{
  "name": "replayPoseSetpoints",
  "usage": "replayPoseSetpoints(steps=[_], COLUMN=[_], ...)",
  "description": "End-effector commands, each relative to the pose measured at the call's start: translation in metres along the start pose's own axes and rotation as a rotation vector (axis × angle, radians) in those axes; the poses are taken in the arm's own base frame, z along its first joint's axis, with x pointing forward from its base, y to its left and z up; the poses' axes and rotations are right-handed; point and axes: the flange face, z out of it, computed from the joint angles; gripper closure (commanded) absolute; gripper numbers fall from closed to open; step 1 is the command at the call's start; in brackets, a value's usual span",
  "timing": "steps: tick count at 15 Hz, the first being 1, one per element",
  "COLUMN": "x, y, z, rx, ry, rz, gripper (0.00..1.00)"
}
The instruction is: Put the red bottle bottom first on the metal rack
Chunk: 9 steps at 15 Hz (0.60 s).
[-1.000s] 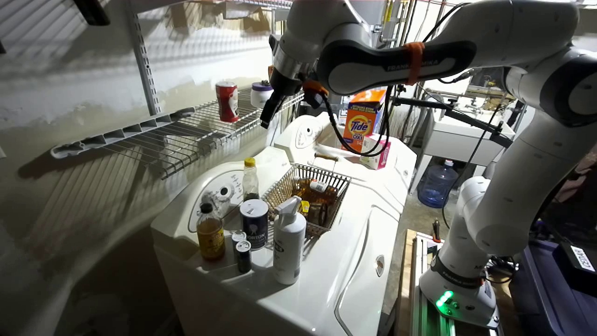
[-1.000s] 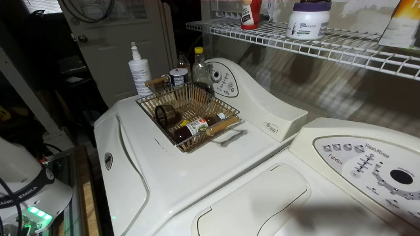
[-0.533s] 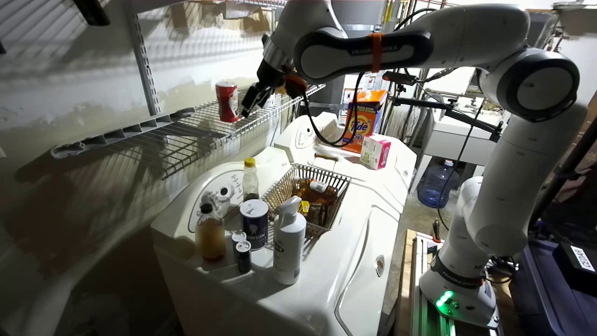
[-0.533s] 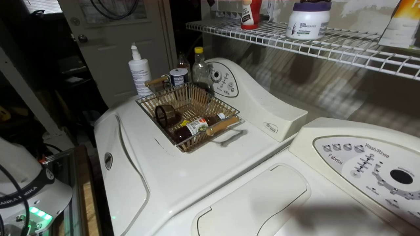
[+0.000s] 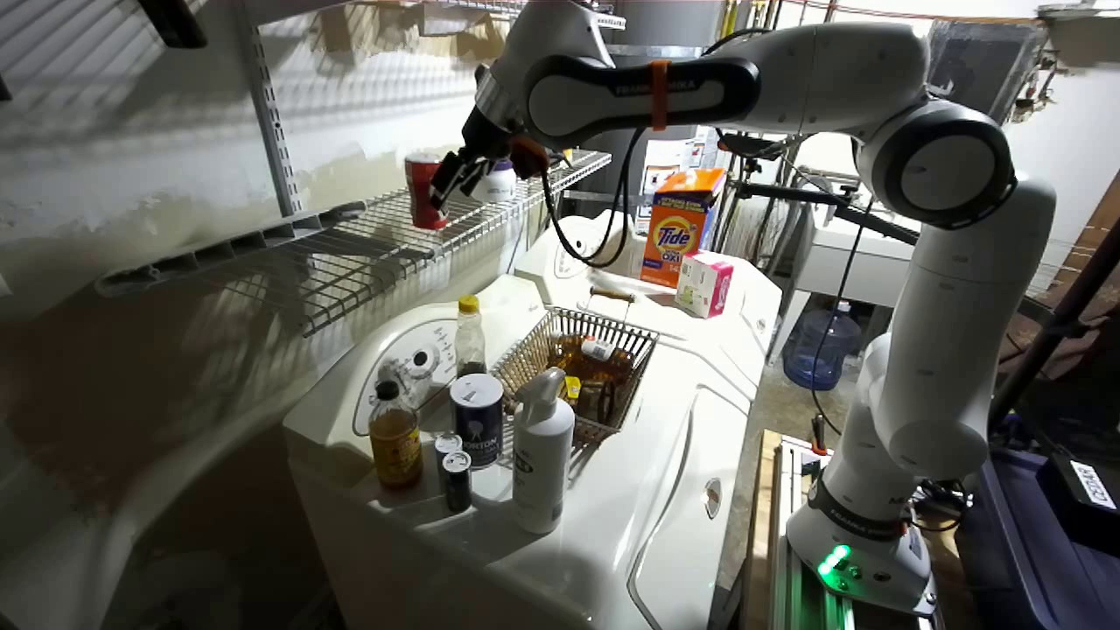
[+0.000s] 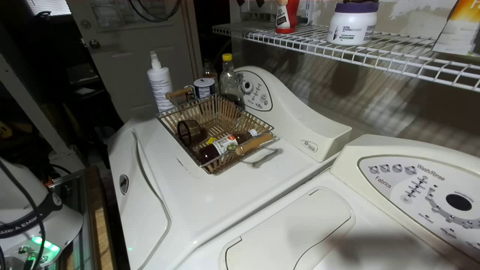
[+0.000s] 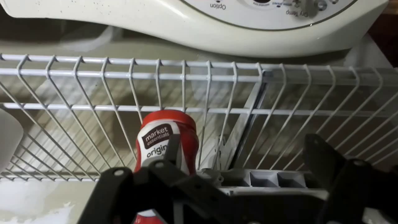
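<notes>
Red bottle [image 7: 156,141] stands on metal rack [image 7: 93,107], seemingly cap-down, lower centre of wrist view; gripper [image 7: 244,147] spread, empty. Should shift toward frame left, straddle bottle squarely before closing.

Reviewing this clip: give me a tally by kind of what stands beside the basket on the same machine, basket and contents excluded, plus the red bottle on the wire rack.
Bottles: 4 (white bottle, black-capped bottle, yellow-capped bottle, red bottle)
Canisters: 1 (blue canister)
Small round containers: 2 (front container, rear container)
Total: 7
</notes>
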Motion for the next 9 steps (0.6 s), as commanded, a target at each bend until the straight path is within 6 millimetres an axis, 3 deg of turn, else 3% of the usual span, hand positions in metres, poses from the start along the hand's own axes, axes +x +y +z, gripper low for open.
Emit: replayPoseSetpoints(steps=[1,9], x=[0.020,0.030], y=[0.011,0.027], z=[0.003,0.005], rx=[-0.013,-0.088], ry=[0.061,0.073], rz=[-0.012,-0.031], gripper=[0.00,0.00])
